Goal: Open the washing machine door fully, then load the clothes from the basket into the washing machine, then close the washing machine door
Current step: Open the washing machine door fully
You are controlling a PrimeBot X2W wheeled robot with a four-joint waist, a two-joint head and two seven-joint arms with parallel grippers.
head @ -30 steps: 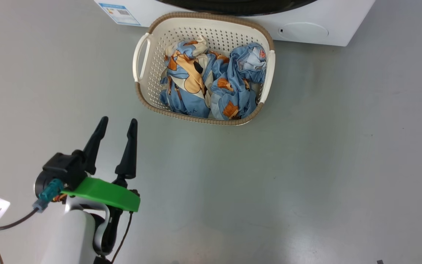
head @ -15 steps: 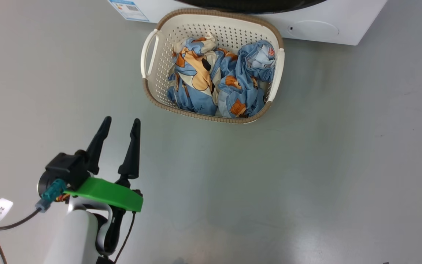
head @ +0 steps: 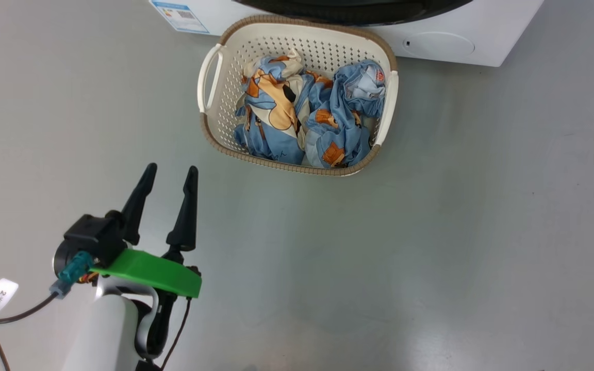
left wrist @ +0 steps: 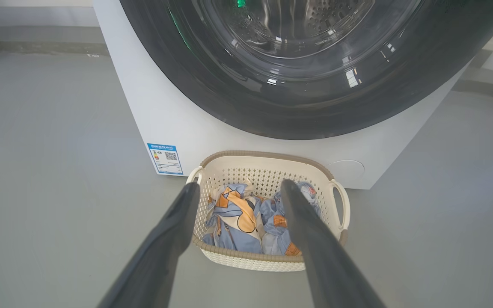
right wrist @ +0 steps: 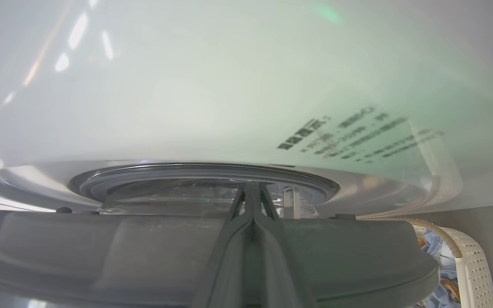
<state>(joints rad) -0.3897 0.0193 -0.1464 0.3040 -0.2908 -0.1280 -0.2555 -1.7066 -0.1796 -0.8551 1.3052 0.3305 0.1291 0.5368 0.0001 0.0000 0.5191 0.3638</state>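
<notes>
The cream basket (head: 209, 126) stands on the floor against the white washing machine (head: 493, 36), holding the light-blue printed clothes (head: 302, 116). A strip of the glossy black washing machine door (head: 353, 7) crosses the head view's top edge. In the left wrist view the door (left wrist: 298, 107) fills the top, above the basket (left wrist: 250, 259) and clothes (left wrist: 233, 218). My left gripper (head: 170, 172) hangs open and empty over bare floor, short of the basket's near left corner. My right gripper (right wrist: 251, 188) is shut, its fingers lying across the door's dark rim (right wrist: 101, 252), tips toward the glass bowl.
A blue label (head: 181, 10) and a round white cap (head: 439, 44) sit low on the machine's front. Grey floor spreads to the left, right and near side of the basket. The basket's rim (right wrist: 464, 252) shows at the right wrist view's lower right.
The whole head picture has shifted, so the camera has moved. My left gripper stays open in much the same spot. The basket and clothes look unchanged.
</notes>
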